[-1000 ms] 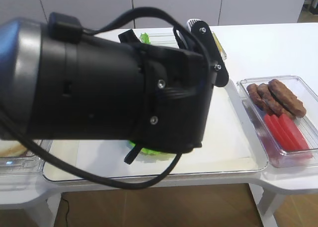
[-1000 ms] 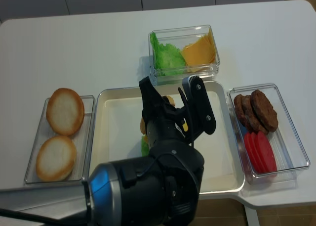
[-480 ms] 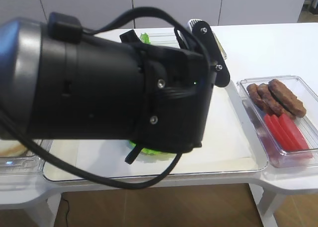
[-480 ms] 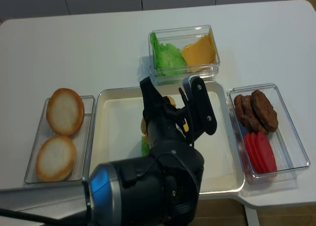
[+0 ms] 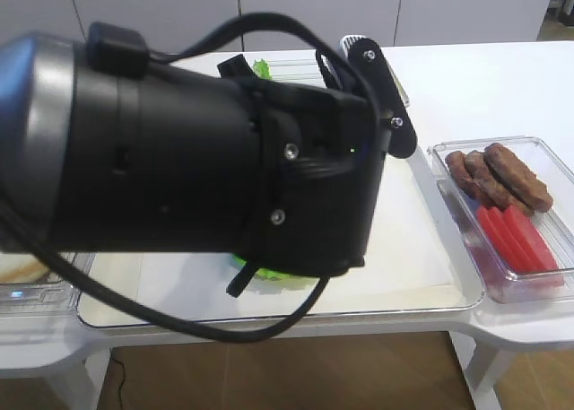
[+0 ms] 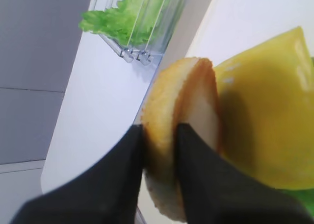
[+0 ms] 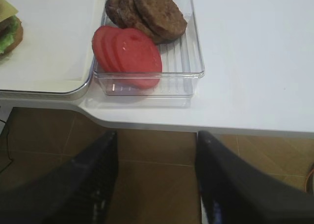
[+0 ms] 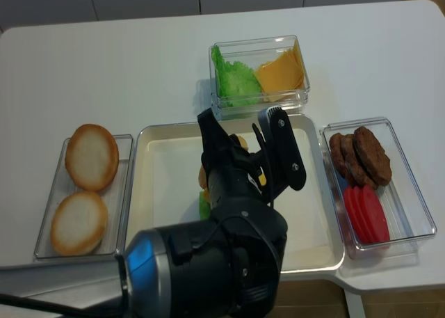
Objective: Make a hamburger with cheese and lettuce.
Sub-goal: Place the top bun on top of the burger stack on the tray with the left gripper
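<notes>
**Bun top over cheese, tray centre**

L gripper (image 6: 159, 158) over tray (image 8: 167, 186), fingers (image 6: 115, 185) either side of bun top (image 6: 181, 131), touching or just off: can't tell if clamped. Bun edge-on, against yellow cheese (image 6: 267, 111); lettuce (image 5: 269, 271) frill under stack. R gripper (image 7: 154, 185) part open, holding nothing, off table (image 7: 255, 62) edge.

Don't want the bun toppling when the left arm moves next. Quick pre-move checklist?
1. Bun top between the left pincer fingers, no gap visible: ok.
2. Bun top flat on cheese: not ok, it is on edge against it.
3. Lettuce under the stack: ok.
4. Right pincer open, empty, off the tray: ok.
5. Stack centred on tray: cannot tell, arm hides it.
</notes>
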